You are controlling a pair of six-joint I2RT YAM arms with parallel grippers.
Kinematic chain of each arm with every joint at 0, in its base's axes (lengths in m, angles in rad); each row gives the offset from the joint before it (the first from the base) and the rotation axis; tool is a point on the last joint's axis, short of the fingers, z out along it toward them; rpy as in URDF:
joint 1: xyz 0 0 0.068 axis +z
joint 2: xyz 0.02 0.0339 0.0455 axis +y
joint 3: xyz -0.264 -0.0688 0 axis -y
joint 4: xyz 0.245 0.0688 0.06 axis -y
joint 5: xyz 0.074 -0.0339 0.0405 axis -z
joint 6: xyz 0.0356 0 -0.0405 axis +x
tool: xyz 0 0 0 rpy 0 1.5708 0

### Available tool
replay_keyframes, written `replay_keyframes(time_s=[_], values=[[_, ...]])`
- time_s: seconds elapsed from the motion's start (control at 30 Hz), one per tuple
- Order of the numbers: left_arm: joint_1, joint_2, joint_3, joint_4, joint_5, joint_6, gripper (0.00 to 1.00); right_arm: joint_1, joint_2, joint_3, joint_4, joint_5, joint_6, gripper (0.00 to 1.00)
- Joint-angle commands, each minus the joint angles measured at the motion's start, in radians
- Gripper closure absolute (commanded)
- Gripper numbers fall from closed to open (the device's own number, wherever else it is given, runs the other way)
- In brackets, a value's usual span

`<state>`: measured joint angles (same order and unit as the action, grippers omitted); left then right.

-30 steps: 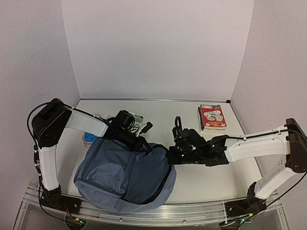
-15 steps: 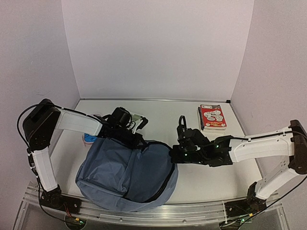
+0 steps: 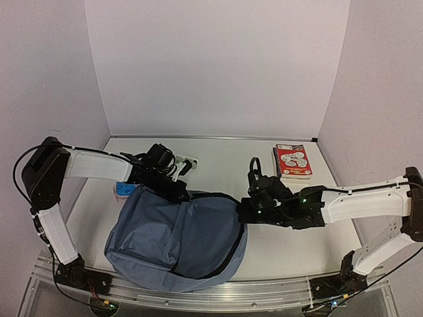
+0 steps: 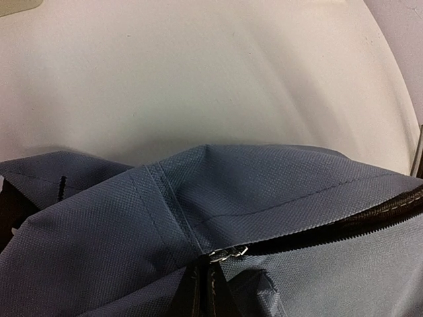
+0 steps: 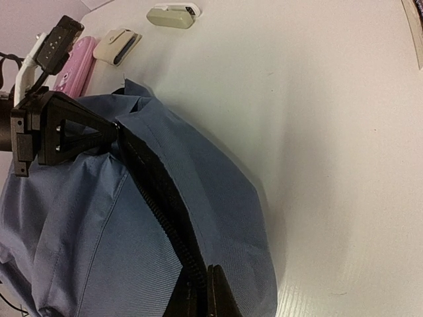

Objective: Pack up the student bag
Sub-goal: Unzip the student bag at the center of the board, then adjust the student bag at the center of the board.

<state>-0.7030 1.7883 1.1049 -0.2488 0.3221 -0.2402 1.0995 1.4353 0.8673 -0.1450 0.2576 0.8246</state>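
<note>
The student bag (image 3: 173, 239) is a dusty-blue fabric backpack lying on the table's near left, with its black main zip (image 5: 153, 198) partly open. My left gripper (image 3: 181, 193) is shut at the bag's top left, its fingertips (image 4: 201, 294) pinched together on the silver zip slider (image 4: 228, 253). My right gripper (image 3: 242, 211) is shut on the bag's rim next to the zip, at the right end of the opening (image 5: 206, 296). The bag's rim (image 4: 277, 191) is stretched between the two grippers. The bag's inside is hidden.
A red-and-white book (image 3: 292, 162) lies at the back right. A pink case (image 5: 74, 66), a beige case (image 5: 117, 45) and a pale clip-like item (image 5: 173, 16) lie behind the bag. The enclosure's walls stand close on three sides.
My left gripper has moved left and back drawing the zip slider along the zip. My right gripper has shifted slightly right. The zip is opened further between them.
</note>
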Motion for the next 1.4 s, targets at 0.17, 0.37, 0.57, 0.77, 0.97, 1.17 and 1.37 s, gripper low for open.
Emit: replay_keyframes(time_s=[0.17, 0.37, 0.57, 0.77, 0.97, 1.17, 1.37], values=[[0.062, -0.056, 0.038, -0.192, -0.183, -0.025, 1.00, -0.002, -0.053, 0.024, -0.086, 0.126, 0.006, 1.00], [0.034, -0.067, 0.055, -0.095, 0.034, -0.071, 0.91, -0.073, -0.051, 0.052, -0.075, 0.098, -0.069, 0.97], [-0.080, -0.127, 0.104, -0.066, -0.082, -0.121, 0.49, -0.189, -0.125, 0.068, -0.046, -0.047, -0.178, 0.44], [-0.224, -0.168, 0.141, -0.030, -0.196, -0.183, 0.31, -0.196, -0.249, 0.012, -0.047, -0.130, -0.115, 0.11], [-0.353, -0.148, 0.155, 0.039, -0.201, -0.315, 0.21, -0.198, -0.335, -0.146, -0.047, -0.124, 0.023, 0.08], [-0.444, -0.063, 0.214, 0.009, -0.213, -0.422, 0.16, -0.200, -0.370, -0.221, -0.046, -0.071, 0.102, 0.06], [-0.483, 0.013, 0.265, -0.018, -0.136, -0.467, 0.15, -0.199, -0.373, -0.215, -0.046, -0.042, 0.104, 0.05]])
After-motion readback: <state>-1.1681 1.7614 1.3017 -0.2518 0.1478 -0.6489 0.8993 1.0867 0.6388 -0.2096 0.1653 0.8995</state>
